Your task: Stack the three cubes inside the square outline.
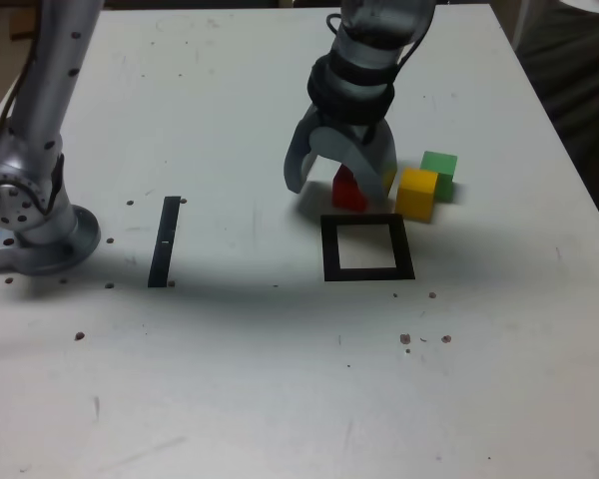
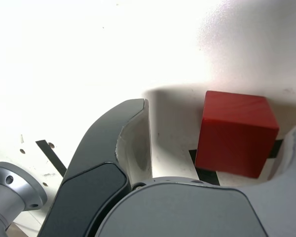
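The tool [image 2: 214, 143] hangs with its fingers spread around the red cube [image 2: 236, 133], which sits on the bench [image 1: 250, 369] near the black square outline [image 1: 409, 261], while the yellow cube [image 1: 417, 195] and green cube [image 1: 440, 168] stand just beside, on the exterior view's right.

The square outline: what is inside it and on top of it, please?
In the exterior view, the black square outline surrounds only its white centre; no cube lies inside or on top. Its whole frame is visible there, so nothing is covered.
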`<state>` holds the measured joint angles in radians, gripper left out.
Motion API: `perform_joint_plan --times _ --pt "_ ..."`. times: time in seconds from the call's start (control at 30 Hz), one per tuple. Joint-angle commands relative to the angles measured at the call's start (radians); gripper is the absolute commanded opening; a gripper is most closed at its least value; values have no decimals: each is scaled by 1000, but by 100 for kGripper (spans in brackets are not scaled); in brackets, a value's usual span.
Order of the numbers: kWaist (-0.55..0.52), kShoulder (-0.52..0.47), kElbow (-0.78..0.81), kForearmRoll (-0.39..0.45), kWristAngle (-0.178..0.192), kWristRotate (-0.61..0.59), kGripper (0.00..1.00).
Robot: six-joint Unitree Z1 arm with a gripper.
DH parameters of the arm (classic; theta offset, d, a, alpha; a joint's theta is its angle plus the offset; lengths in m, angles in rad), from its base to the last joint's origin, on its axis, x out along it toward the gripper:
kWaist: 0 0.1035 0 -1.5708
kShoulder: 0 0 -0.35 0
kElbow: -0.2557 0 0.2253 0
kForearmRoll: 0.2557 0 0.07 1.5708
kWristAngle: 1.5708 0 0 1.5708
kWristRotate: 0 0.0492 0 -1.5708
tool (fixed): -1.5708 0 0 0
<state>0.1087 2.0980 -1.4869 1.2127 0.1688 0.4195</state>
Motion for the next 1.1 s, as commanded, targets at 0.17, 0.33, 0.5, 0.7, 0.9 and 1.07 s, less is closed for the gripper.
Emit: perform_joint_plan --times 0.17,0.33,0.5,0.7,0.9,1.07 --pt "3 32 -25 -13 2 2 64" --pt "3 41 -34 -23 8 2 45" --pt "3 41 -35 -25 11 2 38" --pt "3 38 -35 -24 11 2 38" --pt "-6 32 -39 -20 9 -1 38" --pt "-24 11 -42 -11 6 -33 38"
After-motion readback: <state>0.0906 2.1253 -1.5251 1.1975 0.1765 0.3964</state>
